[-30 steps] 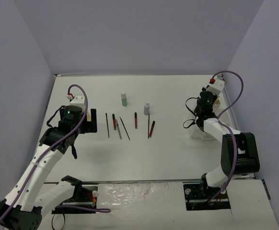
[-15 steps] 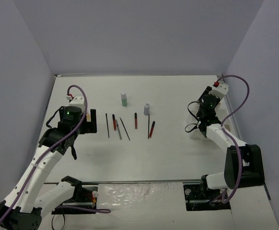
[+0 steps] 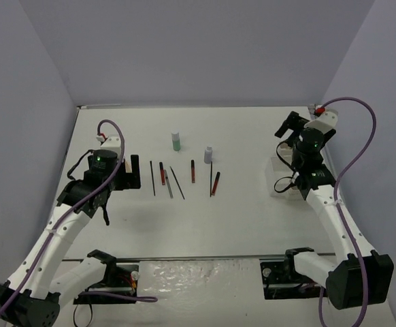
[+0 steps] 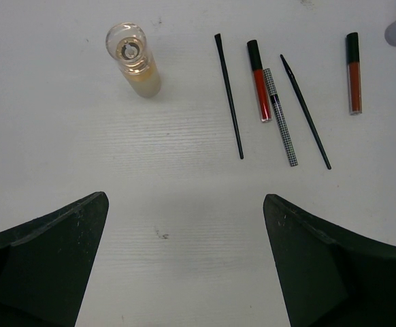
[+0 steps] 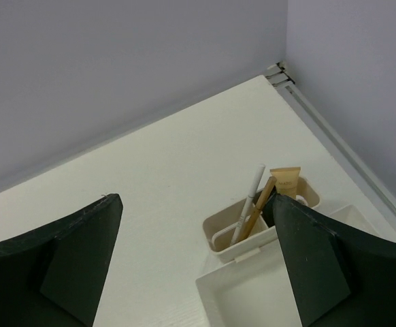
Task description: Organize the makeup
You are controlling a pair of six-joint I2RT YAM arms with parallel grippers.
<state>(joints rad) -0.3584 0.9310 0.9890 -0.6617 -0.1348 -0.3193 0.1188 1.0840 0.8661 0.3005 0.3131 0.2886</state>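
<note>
Our left gripper (image 4: 186, 196) stands wide, nothing between its jaws, above the white bench (image 4: 82, 150). Ahead of it to the left, a small beige glass bottle (image 4: 135, 60) stands upright. To the right lie the sticks, side by side: a thin black stick (image 4: 228, 95), a red tube with a black cap (image 4: 258, 82), a checked black-and-white pencil (image 4: 282, 117) just beside it, a slanted black liner (image 4: 305, 112) and, apart, a brown-red tube (image 4: 352, 71). Further along, the top view shows 2 more sticks (image 3: 216, 182), a grey bottle (image 3: 209, 152) and a green-based bottle (image 3: 176, 142), both upright.

Our right gripper (image 5: 192, 199) is also spread wide and empty, held above the white compartmented plastic tray (image 5: 252, 300) near the bench's right edge. In 1 small compartment a white stick (image 5: 252, 194) and a tan stick (image 5: 263, 201) lean together. A beige tube (image 5: 284, 182) stands just behind, and we cannot tell which compartment holds it.
</note>
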